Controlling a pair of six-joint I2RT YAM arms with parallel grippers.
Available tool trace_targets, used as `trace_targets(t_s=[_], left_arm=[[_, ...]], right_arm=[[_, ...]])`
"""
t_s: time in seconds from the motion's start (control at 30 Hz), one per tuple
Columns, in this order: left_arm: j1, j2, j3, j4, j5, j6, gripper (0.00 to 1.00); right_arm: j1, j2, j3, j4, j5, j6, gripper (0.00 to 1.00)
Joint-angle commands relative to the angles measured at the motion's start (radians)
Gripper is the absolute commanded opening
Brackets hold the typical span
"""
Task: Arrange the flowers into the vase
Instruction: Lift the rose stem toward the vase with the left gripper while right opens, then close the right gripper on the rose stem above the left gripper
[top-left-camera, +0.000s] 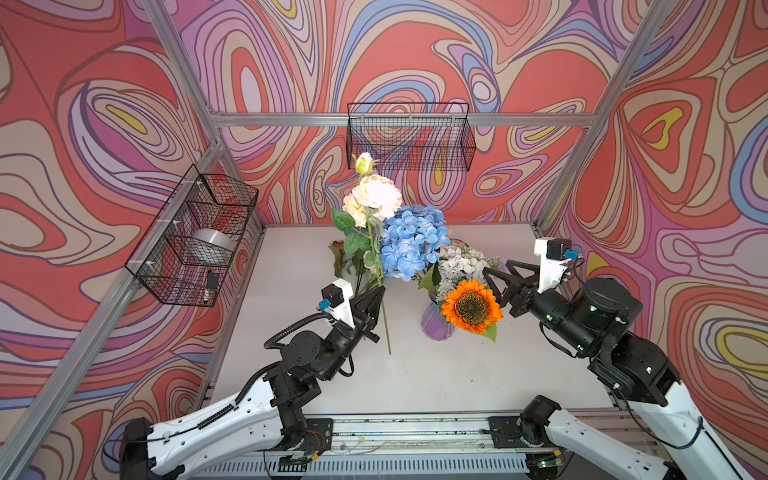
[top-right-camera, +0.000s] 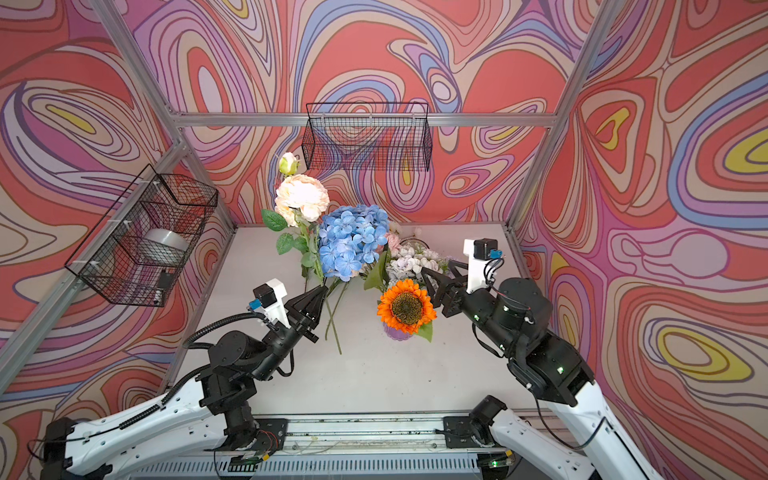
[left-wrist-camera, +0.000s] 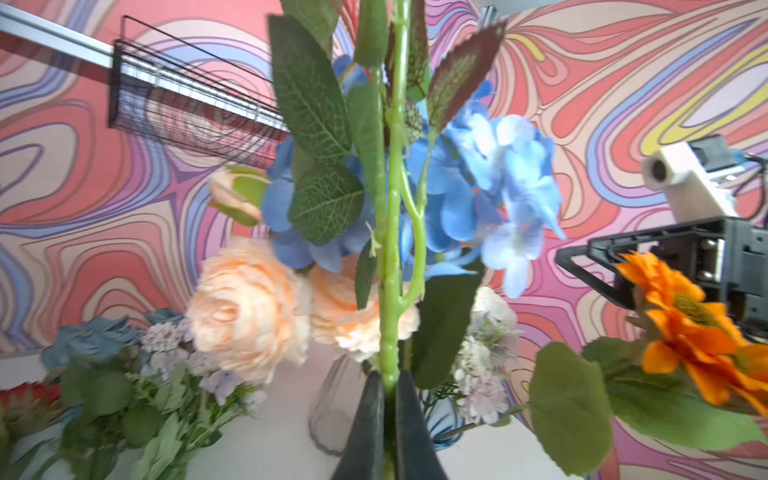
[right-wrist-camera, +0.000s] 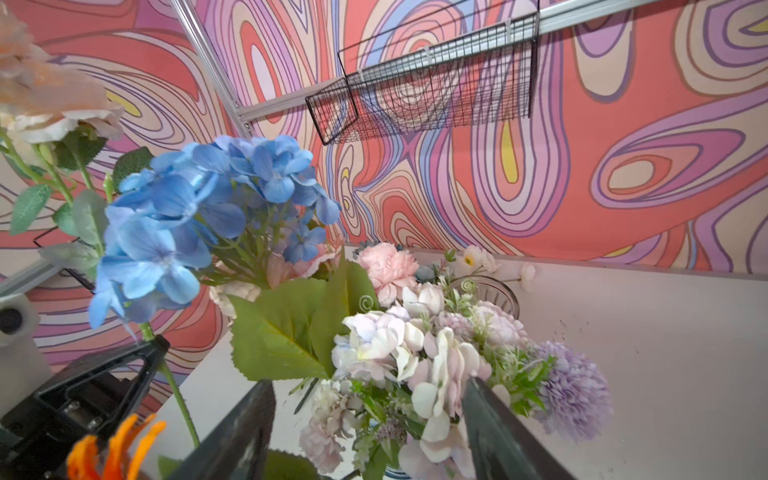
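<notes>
left fingers (top-left-camera: 372, 300) clamped on the peach rose (top-left-camera: 376, 195) stem, held upright beside the purple vase (top-left-camera: 434, 322) with the sunflower (top-left-camera: 471, 306); right fingers (right-wrist-camera: 494, 432) apart and empty, pale blooms (right-wrist-camera: 415, 345) beyond them.

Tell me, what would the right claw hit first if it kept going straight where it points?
Most likely the pale lilac-white flower cluster: in the wrist view it sits straight ahead of the open right claw. How near it is, is hard to judge.
</notes>
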Motion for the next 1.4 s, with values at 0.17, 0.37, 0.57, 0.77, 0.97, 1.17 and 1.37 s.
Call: trace_targets(t_s=[0.17,0.37,0.57,0.77,0.97,1.17,1.37], left_arm=[[-0.233,0.177,0.055,0.304,0.009,0.307,0.00],[-0.267,0.274,0.114,0.325,0.034,0.330,0.00],[-0.266,0.296,0.223,0.210,-0.058,0.348,0.00],[-0.251,0.334,0.289,0.144,-0.098,0.397,0.00],[-0.181,0.338,0.321,0.060,-0.053,0.351,0.00],[-0.167,0.352,0.337,0.048,0.013,0.373,0.00],[-0.167,0.352,0.296,0.106,0.063,0.401,0.00]], right_arm=[[0.002,0.070,0.144,0.088,-0.305,-0.018,0.67],[0.002,0.213,0.250,0.090,-0.509,-0.014,0.63],[0.002,0.244,0.252,0.106,-0.591,-0.045,0.64],[0.002,0.235,0.247,0.125,-0.607,-0.058,0.63],[0.003,0.243,0.269,0.133,-0.643,-0.073,0.64],[0.002,0.275,0.277,0.159,-0.657,-0.073,0.63],[0.002,0.274,0.270,0.187,-0.625,-0.079,0.49]])
